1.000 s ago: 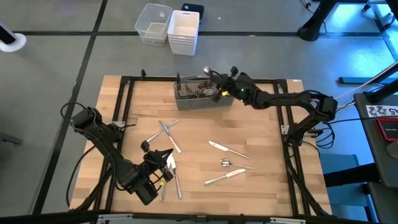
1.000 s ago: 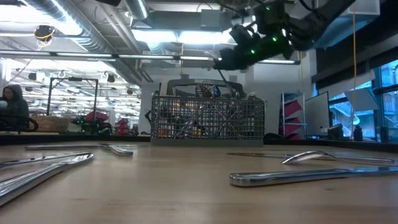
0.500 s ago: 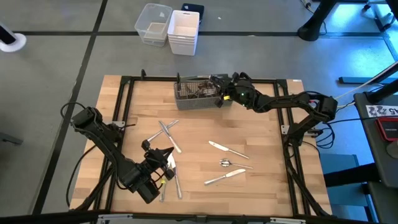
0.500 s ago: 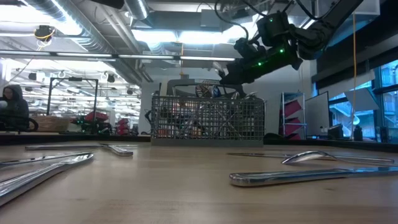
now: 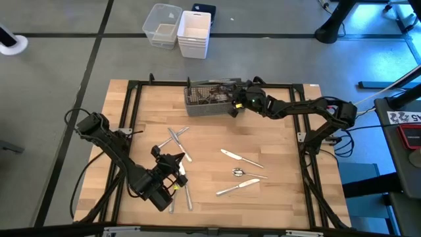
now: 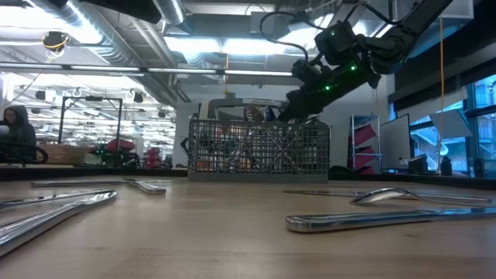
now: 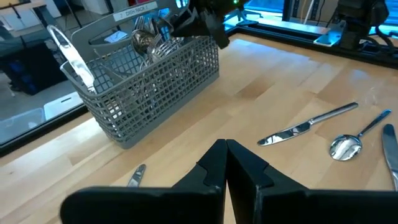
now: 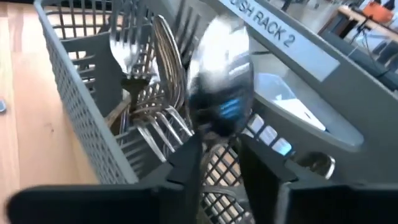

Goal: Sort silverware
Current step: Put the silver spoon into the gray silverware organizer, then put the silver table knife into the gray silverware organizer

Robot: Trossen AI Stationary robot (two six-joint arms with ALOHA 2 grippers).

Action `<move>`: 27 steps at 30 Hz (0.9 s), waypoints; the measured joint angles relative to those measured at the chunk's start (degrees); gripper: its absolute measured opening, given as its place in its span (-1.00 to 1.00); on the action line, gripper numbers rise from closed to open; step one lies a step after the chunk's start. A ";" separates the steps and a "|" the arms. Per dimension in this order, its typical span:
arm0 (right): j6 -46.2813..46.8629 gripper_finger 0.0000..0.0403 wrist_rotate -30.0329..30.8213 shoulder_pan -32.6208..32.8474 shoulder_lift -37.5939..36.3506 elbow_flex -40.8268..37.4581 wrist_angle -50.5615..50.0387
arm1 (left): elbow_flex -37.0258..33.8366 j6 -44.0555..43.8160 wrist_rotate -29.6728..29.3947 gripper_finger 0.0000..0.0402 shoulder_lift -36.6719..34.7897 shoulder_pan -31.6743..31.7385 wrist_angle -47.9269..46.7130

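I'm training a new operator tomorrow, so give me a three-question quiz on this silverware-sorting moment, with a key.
1. True or false: the right gripper is at the grey mesh caddy.
2. Multiple choice: in the right wrist view, what sits between the right gripper's fingers? A) a knife B) a spoon C) nothing
3. Fill in: the left gripper hangs above the table with its fingers ____.

Key:
1. True; it is at the caddy's right end.
2. B; the spoon's bowl stands up above the fingers, inside the caddy beside the forks.
3. Shut; they hold nothing.
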 joint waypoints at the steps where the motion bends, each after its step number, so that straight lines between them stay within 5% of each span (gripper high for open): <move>1: 0.59 -0.36 0.23 0.00 -0.02 0.05 -0.28 | 0.00 -0.03 -0.01 -0.99 0.01 0.00 -0.01; 8: 1.02 0.04 2.39 0.07 -2.93 0.07 -2.11 | 0.00 -0.05 0.00 -0.99 0.00 0.00 0.01; 16: 1.15 0.06 1.02 2.02 -15.88 0.07 -10.39 | 0.00 -0.06 0.02 -0.99 0.02 0.00 0.00; 27: 18.93 0.05 -17.74 14.23 -25.77 0.09 -30.57 | 0.00 -0.27 0.55 -0.99 0.02 1.43 0.57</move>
